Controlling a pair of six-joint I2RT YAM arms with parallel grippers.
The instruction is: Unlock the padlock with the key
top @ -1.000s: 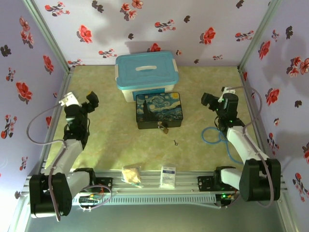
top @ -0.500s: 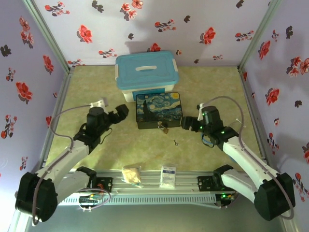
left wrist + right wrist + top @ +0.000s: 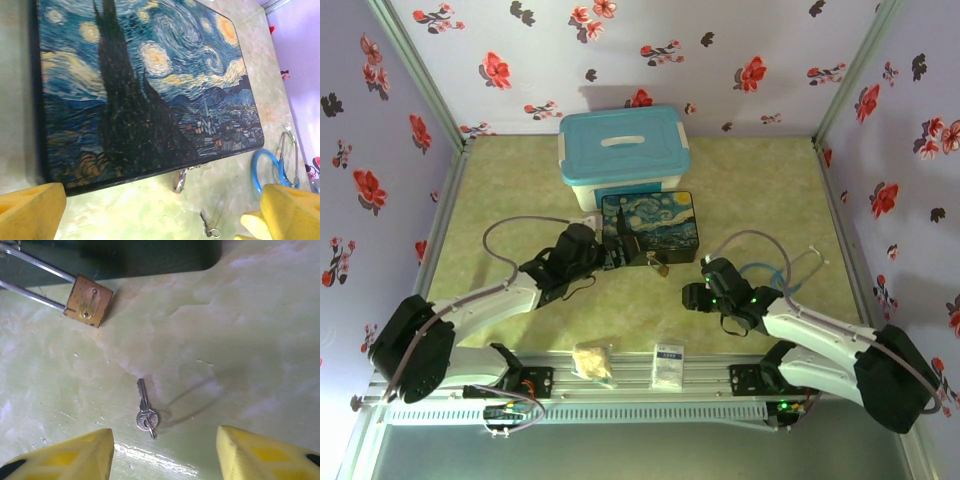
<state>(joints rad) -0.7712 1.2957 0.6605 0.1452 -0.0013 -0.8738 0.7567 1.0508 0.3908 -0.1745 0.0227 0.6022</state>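
The left arm [image 3: 490,300] lies stretched out from its base at the near left, long and low, its forearm angling in toward the centre. The left gripper [image 3: 623,249] points right and a touch far. In the wrist view its yellow fingers [image 3: 31,209] are spread wide, one at each bottom corner, holding nothing. Over on the other side, the right arm [image 3: 820,325] runs leftward from its base at the near right, wrist dipped low. The right gripper [image 3: 691,296] faces left toward the middle. Its yellow fingers [image 3: 67,456] stand well apart too, gripping nothing. The two grippers sit near each other, not touching, the left one a little farther back.
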